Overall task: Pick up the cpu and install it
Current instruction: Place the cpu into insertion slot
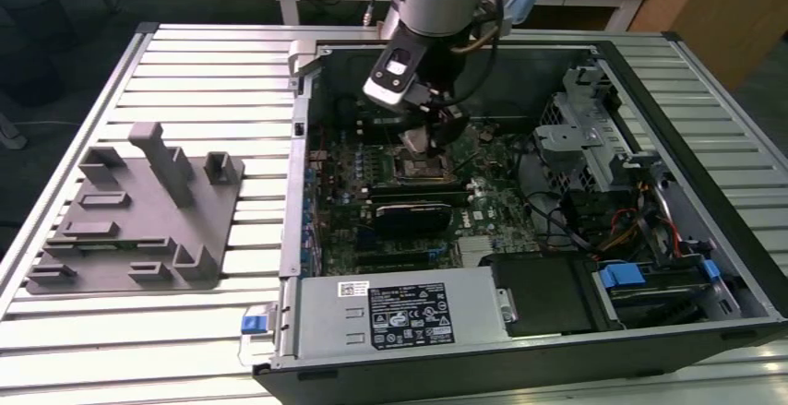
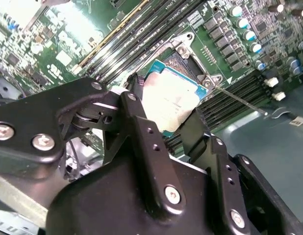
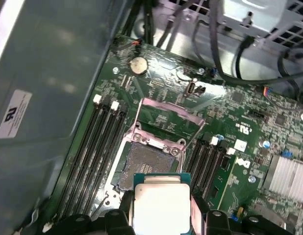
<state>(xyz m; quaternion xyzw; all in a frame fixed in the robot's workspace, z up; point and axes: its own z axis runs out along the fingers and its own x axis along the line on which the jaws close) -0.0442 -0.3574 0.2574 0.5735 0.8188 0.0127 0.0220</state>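
A silvery-grey, teal-rimmed cpu [image 3: 161, 208]; a green motherboard [image 3: 239, 103]; a grey fixture block [image 1: 129, 230]; a silver, ribbed table [image 1: 185, 64].

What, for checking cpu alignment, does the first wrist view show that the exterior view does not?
First wrist view: the cpu with its metal top plain, near the open socket whose hinged frame stands raised. Exterior view: the grey fixture block on the slatted table, and the power supply. Both: the gripper, shut on the cpu, and the green motherboard.
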